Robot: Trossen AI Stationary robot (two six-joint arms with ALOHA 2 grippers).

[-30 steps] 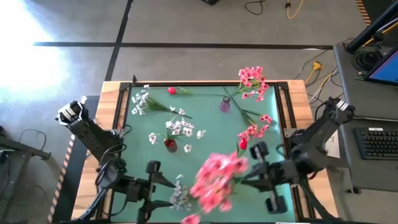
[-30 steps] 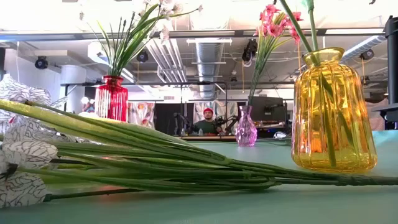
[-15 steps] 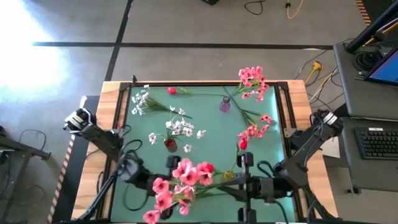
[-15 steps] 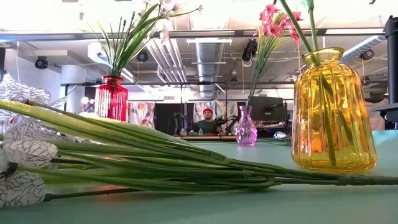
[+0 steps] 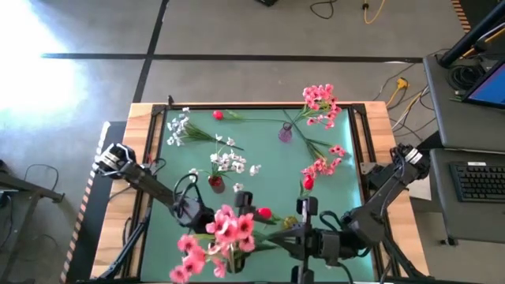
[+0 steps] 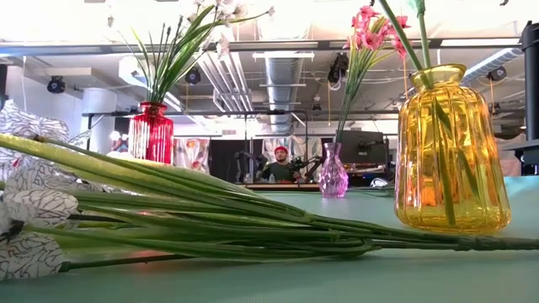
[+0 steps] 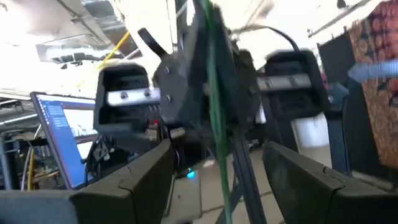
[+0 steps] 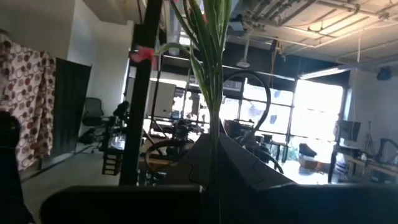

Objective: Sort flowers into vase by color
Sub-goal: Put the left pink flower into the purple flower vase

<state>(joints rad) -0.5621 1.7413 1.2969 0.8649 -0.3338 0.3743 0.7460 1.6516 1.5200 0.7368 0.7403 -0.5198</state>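
My right gripper (image 5: 293,236) is over the table's near edge, shut on a pink-blossom spray (image 5: 215,238) whose blossoms point toward the table's left. My left gripper (image 5: 241,202) is open just beyond the spray. In the left wrist view its fingers (image 7: 149,177) stand on either side of the green stem (image 7: 215,118), apart from it. A yellow vase (image 5: 289,223) stands close by, with a red bud (image 5: 264,213) beside it. A red vase (image 5: 215,182) holds white blossoms, and a purple vase (image 5: 285,132) holds pink ones. My right gripper pinches the pink spray's green stem (image 8: 213,112) near its bare end, coming level from the table's right. The spray is lifted clear of the table. Its blossom end (image 5: 207,241) reaches out toward the left, past the fingers.
Loose on the green mat lie a white spray (image 5: 178,126), a red bud (image 5: 218,115), a pink spray (image 5: 325,162) and another red bud (image 5: 308,182). A white spray's stems (image 6: 210,227) lie along the near edge. Wooden rails (image 5: 142,181) border the mat.
My right gripper has swung toward the table's left along the near edge, carrying the pink spray, so the blossoms have moved from mid-table to the near left. My left gripper has moved right and toward the far side, up to the spray's stem.
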